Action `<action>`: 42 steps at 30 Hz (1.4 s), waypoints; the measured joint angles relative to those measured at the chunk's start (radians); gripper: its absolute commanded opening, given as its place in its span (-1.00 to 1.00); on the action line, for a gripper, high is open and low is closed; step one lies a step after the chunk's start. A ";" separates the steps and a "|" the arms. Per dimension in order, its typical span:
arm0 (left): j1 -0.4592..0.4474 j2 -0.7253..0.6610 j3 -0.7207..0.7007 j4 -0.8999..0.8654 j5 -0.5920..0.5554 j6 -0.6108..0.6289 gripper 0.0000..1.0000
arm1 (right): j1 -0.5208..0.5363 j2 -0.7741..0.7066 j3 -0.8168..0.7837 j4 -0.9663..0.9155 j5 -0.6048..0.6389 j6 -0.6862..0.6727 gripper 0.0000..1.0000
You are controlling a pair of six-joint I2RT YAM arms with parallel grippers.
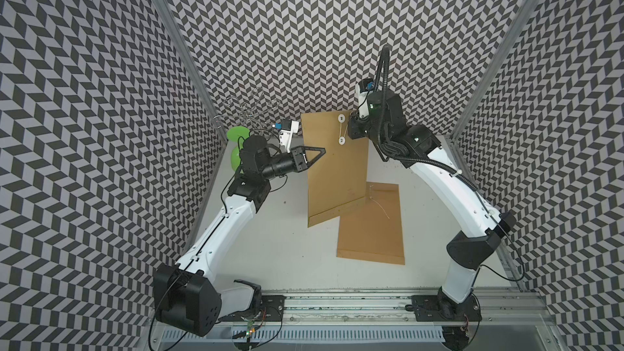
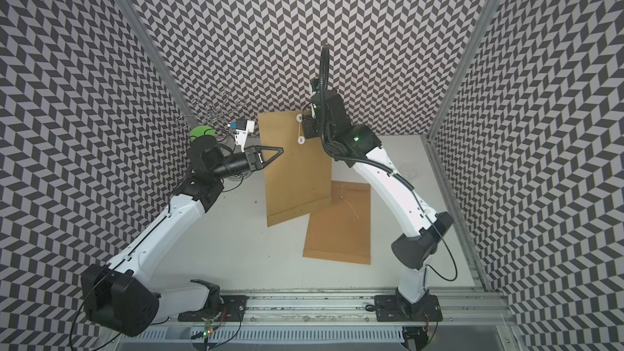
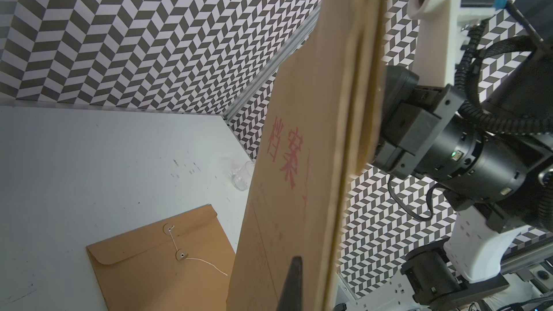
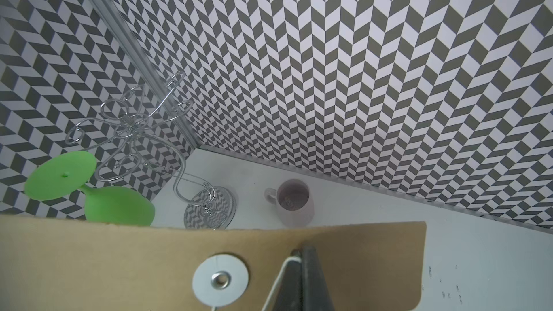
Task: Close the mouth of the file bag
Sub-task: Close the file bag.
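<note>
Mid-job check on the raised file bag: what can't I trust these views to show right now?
- Right gripper: in the right wrist view its shut fingers cover whether they pinch the string or only the raised file bag; its wrist blocks both top views.
- Left gripper: the left wrist view shows one finger; the bag covers the other.
- Lower button: below the right wrist view's bottom edge.

The near left of the table (image 1: 270,251) lies bare. A flat envelope (image 1: 371,231) covers the middle right, and the raised file bag (image 1: 334,163) hangs like a wall behind it. A wire rack (image 1: 243,111), green glass (image 1: 236,134) and mug (image 4: 294,201) crowd the far left corner.
</note>
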 measured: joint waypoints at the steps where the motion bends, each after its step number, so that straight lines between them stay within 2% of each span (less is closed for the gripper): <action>1: -0.002 0.000 0.000 0.000 -0.001 0.000 -1.00 | 0.007 0.000 0.002 0.001 0.000 0.001 -1.00; 13: -0.008 0.000 -0.012 0.030 -0.012 -0.032 -1.00 | 0.121 0.011 0.003 0.004 -0.032 0.017 -1.00; 24: 0.000 0.003 -0.011 0.057 -0.014 -0.056 -1.00 | 0.142 0.009 -0.022 0.018 -0.134 0.053 -1.00; 34: 0.048 0.057 0.070 0.070 -0.002 -0.061 -1.00 | 0.143 -0.087 -0.204 0.055 -0.220 0.069 -1.00; 42: 0.076 0.068 0.106 0.090 0.016 -0.068 -1.00 | 0.130 -0.179 -0.387 0.100 -0.231 0.084 -1.00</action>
